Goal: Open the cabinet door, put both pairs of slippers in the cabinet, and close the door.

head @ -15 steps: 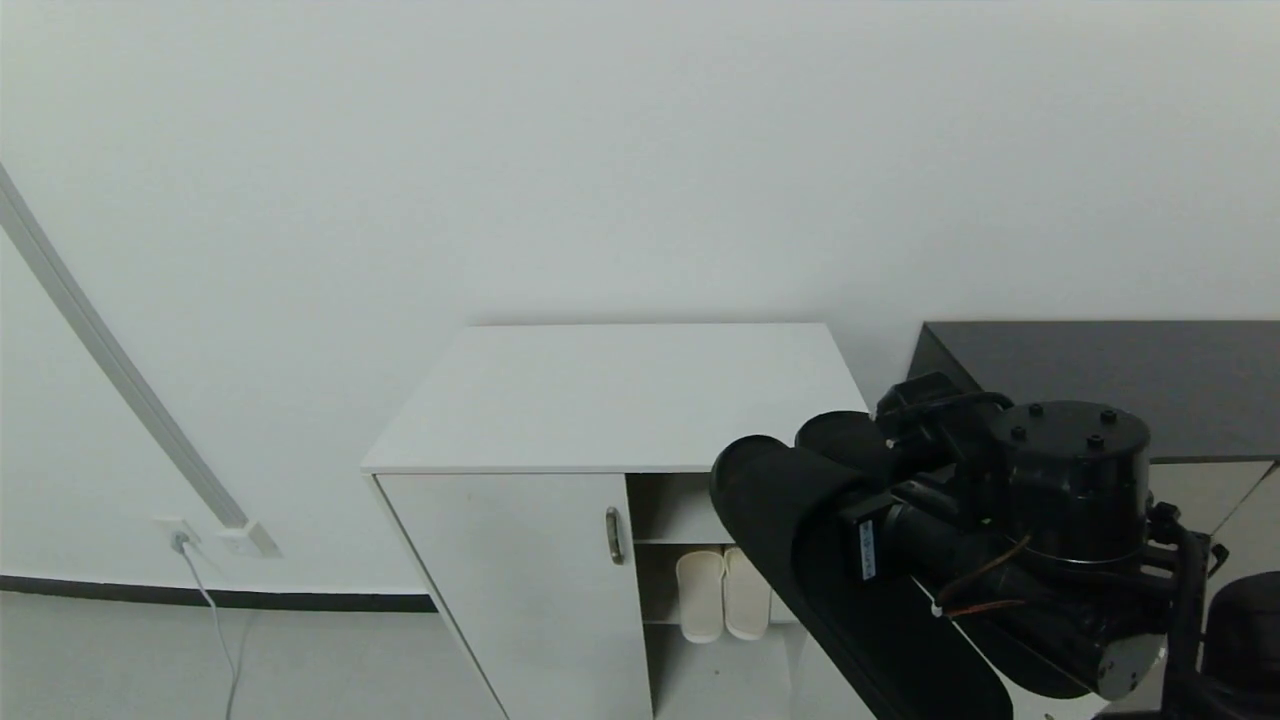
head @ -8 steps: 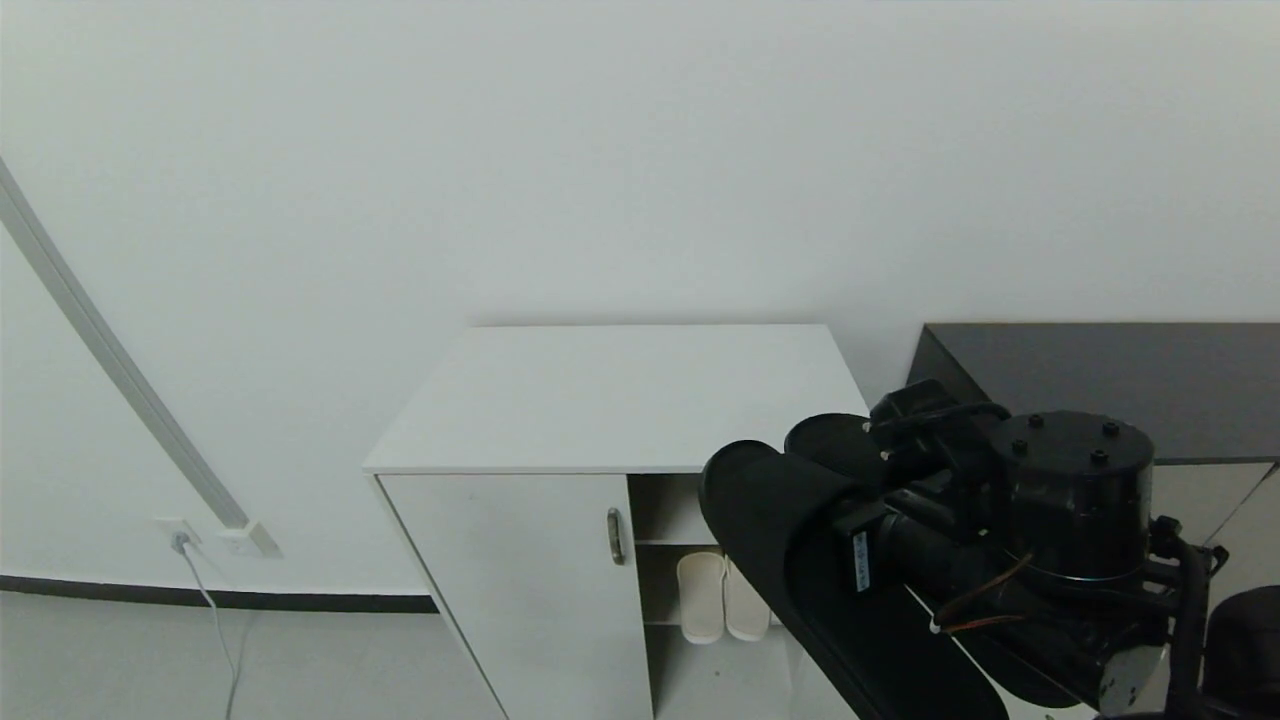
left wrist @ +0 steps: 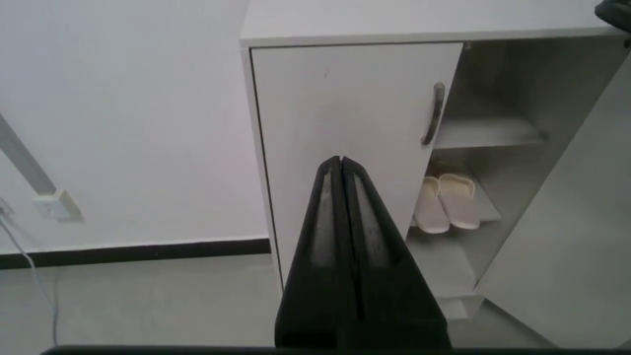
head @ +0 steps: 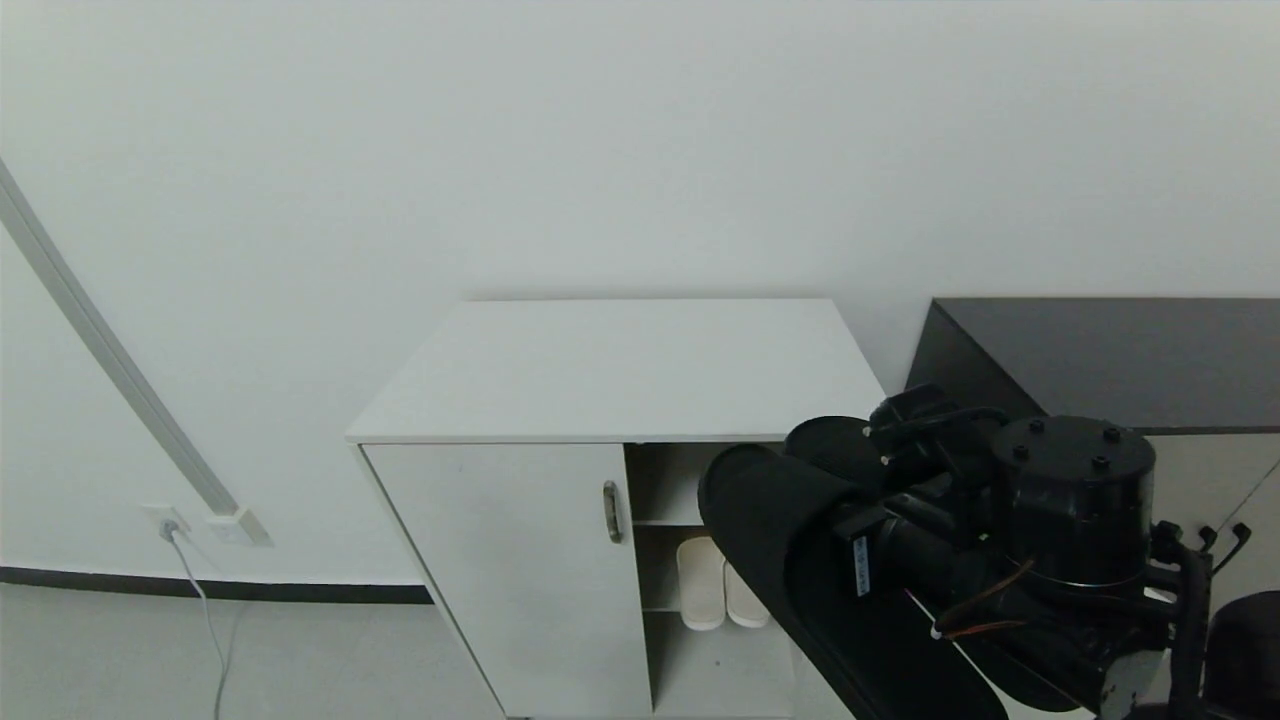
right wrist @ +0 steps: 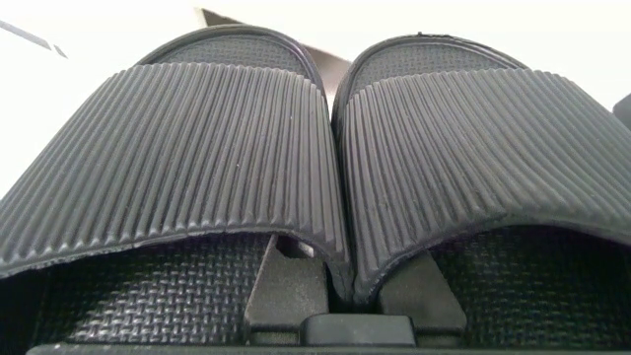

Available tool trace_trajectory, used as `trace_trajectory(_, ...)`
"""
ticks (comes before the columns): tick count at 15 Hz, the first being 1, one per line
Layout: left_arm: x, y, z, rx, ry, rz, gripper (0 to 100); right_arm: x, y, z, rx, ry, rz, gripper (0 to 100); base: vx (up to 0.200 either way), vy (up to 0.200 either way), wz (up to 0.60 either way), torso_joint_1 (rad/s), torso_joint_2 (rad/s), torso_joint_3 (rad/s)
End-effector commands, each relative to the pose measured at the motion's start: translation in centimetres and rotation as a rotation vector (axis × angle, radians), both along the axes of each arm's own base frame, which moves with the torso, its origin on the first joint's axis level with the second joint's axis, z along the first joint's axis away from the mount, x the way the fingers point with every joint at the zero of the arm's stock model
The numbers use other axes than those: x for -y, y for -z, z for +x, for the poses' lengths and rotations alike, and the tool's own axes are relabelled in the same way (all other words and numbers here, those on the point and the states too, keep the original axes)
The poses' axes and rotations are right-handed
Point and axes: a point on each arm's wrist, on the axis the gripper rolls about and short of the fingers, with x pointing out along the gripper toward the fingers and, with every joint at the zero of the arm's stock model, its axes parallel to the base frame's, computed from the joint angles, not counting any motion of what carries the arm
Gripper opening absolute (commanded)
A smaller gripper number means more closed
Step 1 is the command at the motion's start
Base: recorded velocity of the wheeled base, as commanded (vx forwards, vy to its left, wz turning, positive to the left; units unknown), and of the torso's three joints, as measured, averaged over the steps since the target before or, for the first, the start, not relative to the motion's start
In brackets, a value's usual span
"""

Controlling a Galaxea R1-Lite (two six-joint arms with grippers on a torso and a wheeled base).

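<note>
Cabinet, white, stands low in the middle of your head view against a pale wall. In your left wrist view the left gripper sits at lower centre, fingers pressed together with nothing between them, in front of the shut left door. A metal handle runs upright along that door's right edge. Right of it the cabinet is open and you see shelves, with white slippers lying side by side on the middle shelf. At the lower right of the head view, black slippers hang in front of the open side. Your right gripper pinches their two inner edges together. A dark counter fills the right edge.
</note>
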Motion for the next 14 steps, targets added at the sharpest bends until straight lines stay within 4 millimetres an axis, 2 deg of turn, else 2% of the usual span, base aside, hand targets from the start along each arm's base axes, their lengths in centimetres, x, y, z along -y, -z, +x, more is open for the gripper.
trace_trajectory(1,0.0,0.0,0.0,0.0,0.0,-0.001,0,-0.05,0.11,0.01,-0.003,0.0,-0.003,0,0.0,0.0,0.0,-0.212,0.54,0.305)
trace_trajectory(14,0.0,0.0,0.0,0.0,0.001,-0.001,0,-0.19,0.14,-0.09,-0.002,-0.004,-0.003,0,0.0,0.0,0.0,-0.204,0.53,0.321)
